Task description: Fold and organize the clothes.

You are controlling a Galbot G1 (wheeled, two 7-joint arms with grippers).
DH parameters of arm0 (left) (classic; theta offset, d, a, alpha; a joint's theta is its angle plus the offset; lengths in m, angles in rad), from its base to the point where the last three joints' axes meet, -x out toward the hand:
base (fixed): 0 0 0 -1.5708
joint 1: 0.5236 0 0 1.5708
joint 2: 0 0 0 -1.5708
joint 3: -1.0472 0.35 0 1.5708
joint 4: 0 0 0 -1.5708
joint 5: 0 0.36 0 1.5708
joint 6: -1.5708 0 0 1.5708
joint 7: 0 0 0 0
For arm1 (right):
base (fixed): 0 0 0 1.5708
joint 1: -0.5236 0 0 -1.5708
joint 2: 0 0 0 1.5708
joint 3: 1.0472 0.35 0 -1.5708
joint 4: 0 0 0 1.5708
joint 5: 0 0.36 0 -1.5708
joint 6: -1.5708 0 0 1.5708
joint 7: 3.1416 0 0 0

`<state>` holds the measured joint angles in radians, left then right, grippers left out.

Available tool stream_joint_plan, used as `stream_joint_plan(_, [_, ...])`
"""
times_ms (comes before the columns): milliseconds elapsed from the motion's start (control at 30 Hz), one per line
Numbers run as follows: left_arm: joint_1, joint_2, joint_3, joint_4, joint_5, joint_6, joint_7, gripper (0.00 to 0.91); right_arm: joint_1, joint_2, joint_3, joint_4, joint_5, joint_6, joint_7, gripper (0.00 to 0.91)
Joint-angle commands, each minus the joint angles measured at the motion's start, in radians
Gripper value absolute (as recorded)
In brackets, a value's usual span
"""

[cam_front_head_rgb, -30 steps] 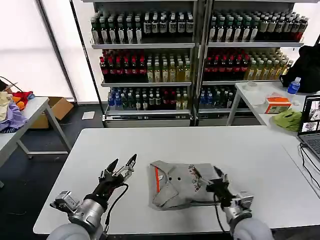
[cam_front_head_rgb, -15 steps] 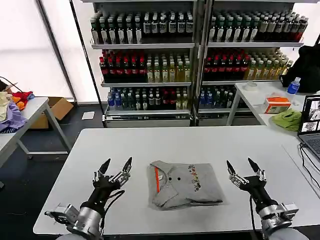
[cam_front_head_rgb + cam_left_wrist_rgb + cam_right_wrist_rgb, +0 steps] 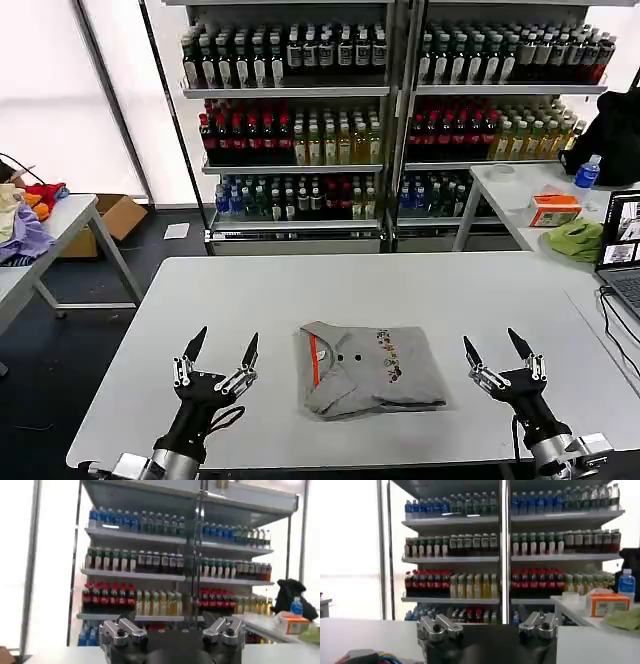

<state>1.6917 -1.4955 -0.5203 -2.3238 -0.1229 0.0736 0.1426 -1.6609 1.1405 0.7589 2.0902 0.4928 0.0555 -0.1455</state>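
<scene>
1. Head view: the folded shirt (image 3: 370,368) lies flat on the white tabletop (image 3: 300,290), near its front edge, orange-lined collar to the left. The left claw (image 3: 217,352) hovers left of it, fingers spread apart and empty; the right claw (image 3: 497,357) hovers right of it, likewise spread and empty. Neither touches the cloth. The fold looks done, so a good next move is probably to lift it by both side edges together, keeping the layers from slipping.
2. Left wrist view: the camera faces the drink shelves (image 3: 175,570), level with the tabletop.
3. Right wrist view: the same shelves (image 3: 520,560), seen across the tabletop.
</scene>
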Motion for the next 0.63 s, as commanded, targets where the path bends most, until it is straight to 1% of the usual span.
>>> stream_joint_plan(33, [0.074,-0.033,-0.029,0.001,0.130,-0.067,0.121,0.907,-0.047,0.028,0.013,-0.009,-0.006,0.065,-0.056,0.907])
stream_joint_plan(300, [0.060,-0.037,-0.073,0.018,0.142,-0.060,0.168,0.907,-0.053,0.043,0.001,-0.020,-0.024,0.069,-0.061,0.907])
stream_joint_plan(633, [0.037,-0.036,-0.063,0.062,0.176,-0.073,0.180,0.907,-0.061,0.058,-0.051,-0.055,-0.053,0.089,-0.083,0.907])
